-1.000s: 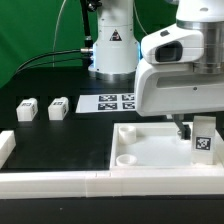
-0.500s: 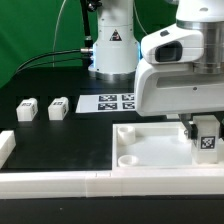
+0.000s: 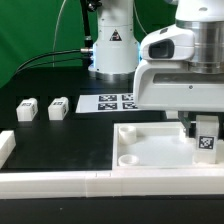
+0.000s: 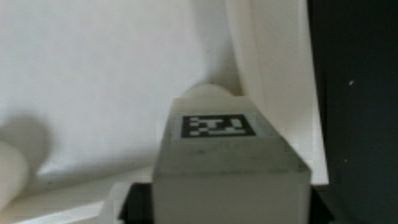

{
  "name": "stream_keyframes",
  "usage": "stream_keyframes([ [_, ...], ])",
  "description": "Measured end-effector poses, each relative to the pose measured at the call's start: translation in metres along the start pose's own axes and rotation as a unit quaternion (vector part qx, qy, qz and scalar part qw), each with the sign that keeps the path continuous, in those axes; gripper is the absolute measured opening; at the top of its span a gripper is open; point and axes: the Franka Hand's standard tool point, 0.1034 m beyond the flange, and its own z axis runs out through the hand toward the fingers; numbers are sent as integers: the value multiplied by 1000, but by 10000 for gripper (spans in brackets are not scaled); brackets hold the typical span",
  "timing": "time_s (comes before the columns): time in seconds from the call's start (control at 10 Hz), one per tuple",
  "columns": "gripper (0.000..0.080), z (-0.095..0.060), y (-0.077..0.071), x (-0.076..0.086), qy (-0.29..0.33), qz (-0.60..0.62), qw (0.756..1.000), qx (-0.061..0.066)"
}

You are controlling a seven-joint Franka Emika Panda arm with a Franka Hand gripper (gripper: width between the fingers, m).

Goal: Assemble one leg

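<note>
A leg (image 3: 205, 141) is being gripped by the tool (image 3: 203, 124) at the exterior view's right, with its marker tag facing the camera. The leg is being held upright over the right-hand part of the large white tray-like part (image 3: 140, 152), close to that part's near right corner; whether its lower end is touching the tray floor cannot be told. In the wrist view the same leg (image 4: 222, 150) is being seen between the dark fingers (image 4: 134, 203), its tag uppermost, with the tray's raised wall (image 4: 267, 70) running just beside it and a round socket (image 4: 15, 150) showing at the edge of the picture.

Two further legs are being left on the black bench (image 3: 60, 140) at the exterior view's left, one (image 3: 26, 109) beside the other (image 3: 58, 108), apart from each other and well apart from the tray. The marker board (image 3: 108, 102) is lying flat between those legs and the arm, near the robot base (image 3: 112, 50). A long white rail (image 3: 60, 182) is lying along the near bench edge.
</note>
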Motion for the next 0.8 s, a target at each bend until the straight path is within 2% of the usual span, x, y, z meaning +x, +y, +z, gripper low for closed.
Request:
stream_keyframes([
  [0.4, 292, 0, 2, 1, 5, 214, 977, 2],
  [0.7, 293, 0, 3, 2, 2, 375, 927, 5],
  [0.8, 294, 0, 4, 1, 4, 453, 891, 3],
])
